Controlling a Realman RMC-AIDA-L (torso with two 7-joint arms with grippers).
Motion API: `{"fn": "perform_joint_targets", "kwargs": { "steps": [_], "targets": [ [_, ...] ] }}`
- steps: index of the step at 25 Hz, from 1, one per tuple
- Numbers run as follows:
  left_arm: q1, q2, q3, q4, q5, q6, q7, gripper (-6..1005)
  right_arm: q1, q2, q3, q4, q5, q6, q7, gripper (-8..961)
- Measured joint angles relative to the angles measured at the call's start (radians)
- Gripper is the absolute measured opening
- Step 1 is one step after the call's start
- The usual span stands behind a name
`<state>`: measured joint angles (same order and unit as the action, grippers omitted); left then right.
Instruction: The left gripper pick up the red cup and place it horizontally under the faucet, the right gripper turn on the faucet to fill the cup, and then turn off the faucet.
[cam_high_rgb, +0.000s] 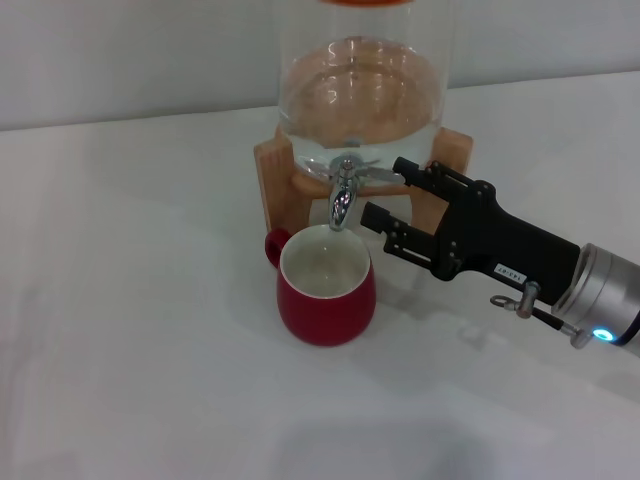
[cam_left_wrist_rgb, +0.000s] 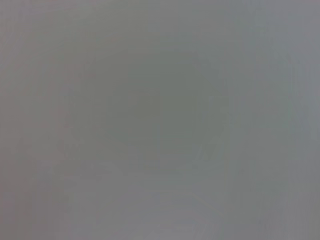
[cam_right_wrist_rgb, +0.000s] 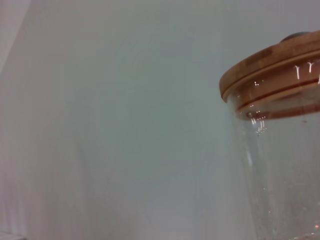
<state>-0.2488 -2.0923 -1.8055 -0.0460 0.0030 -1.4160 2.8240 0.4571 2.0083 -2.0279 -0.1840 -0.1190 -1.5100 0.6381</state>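
The red cup (cam_high_rgb: 325, 290) stands upright on the white table, right under the spout of the chrome faucet (cam_high_rgb: 343, 195). Its white inside faces up and its handle points toward the back left. The faucet sits on a clear glass dispenser (cam_high_rgb: 360, 85) with a wooden stand (cam_high_rgb: 275, 170). My right gripper (cam_high_rgb: 388, 192) reaches in from the right, open, with its fingers just right of the faucet's lever, one near the lever's tip. My left gripper is out of view; the left wrist view shows only plain grey.
The right wrist view shows the dispenser's wooden lid (cam_right_wrist_rgb: 272, 75) and its glass wall (cam_right_wrist_rgb: 285, 175) against a pale wall. The white table (cam_high_rgb: 130, 330) spreads to the left and front of the cup.
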Motion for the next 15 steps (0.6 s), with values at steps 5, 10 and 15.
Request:
{"fn": "perform_joint_targets", "kwargs": {
  "steps": [5,10,15],
  "targets": [
    [-0.003,0.000,0.000,0.000,0.000,0.000,0.000,827,0.000,-0.001,0.000,0.000,-0.002,-0.010,0.008,718],
    [-0.004,0.000,0.000,0.000,0.000,0.000,0.000,828,0.001,-0.002,0.001,0.000,-0.012,-0.019,0.018,718],
    [-0.007,0.000,0.000,0.000,0.000,0.000,0.000,828,0.002,-0.003,0.002,0.000,-0.016,-0.020,0.031,718]
  ]
}}
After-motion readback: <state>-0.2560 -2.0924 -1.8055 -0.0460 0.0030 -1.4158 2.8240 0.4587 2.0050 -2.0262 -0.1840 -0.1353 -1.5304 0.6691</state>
